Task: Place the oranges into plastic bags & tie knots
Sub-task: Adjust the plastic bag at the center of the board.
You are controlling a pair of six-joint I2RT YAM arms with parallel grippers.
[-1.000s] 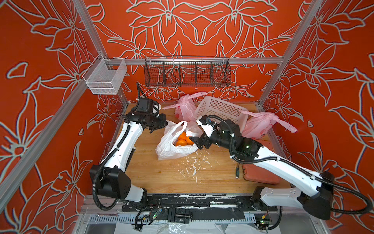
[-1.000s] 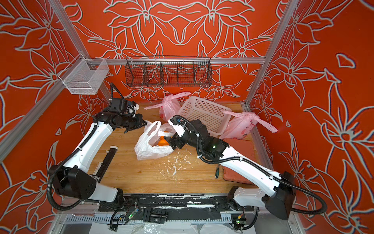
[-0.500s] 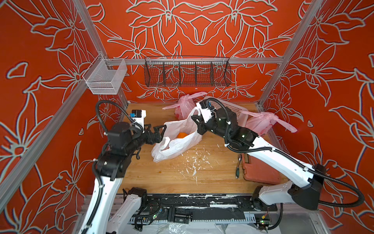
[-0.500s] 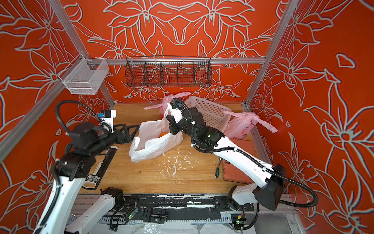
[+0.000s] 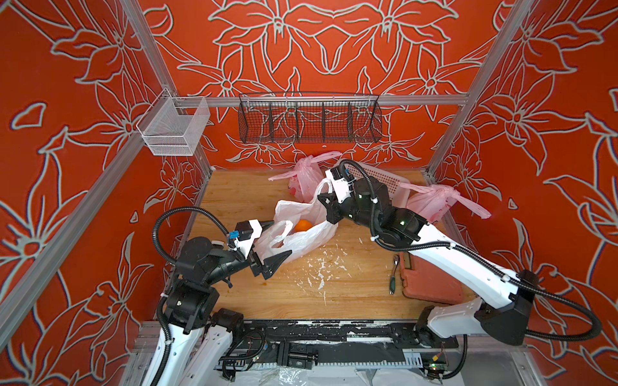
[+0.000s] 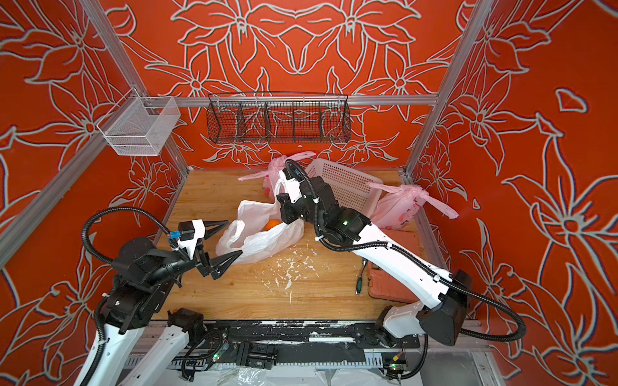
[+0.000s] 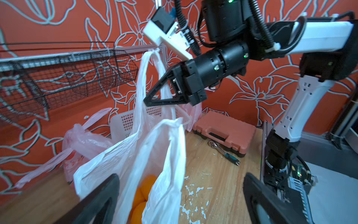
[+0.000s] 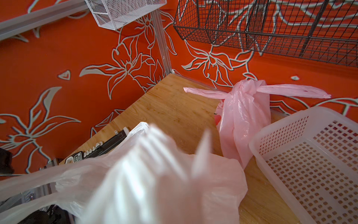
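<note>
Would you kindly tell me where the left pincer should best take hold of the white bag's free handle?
I'd take the free handle just below its bunched top, where the strap stands upright and narrow. Bring the open left pincer in level from its own side, since the shut right pincer holds the other handle up.

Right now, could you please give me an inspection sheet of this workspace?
Surface: wooden table, scattered white flakes.
Job's things: white bag unknotted, oranges inside; rear pink bag and corner pink bag both knotted.
Clutter: white basket, orange tool case, ratchet.
Grippers: left gripper open at white bag's near end; right gripper shut on its handle.
Cables: black hoses loop off both arms.
Surroundings: hanging wire basket, mesh bin; floral walls.
</note>
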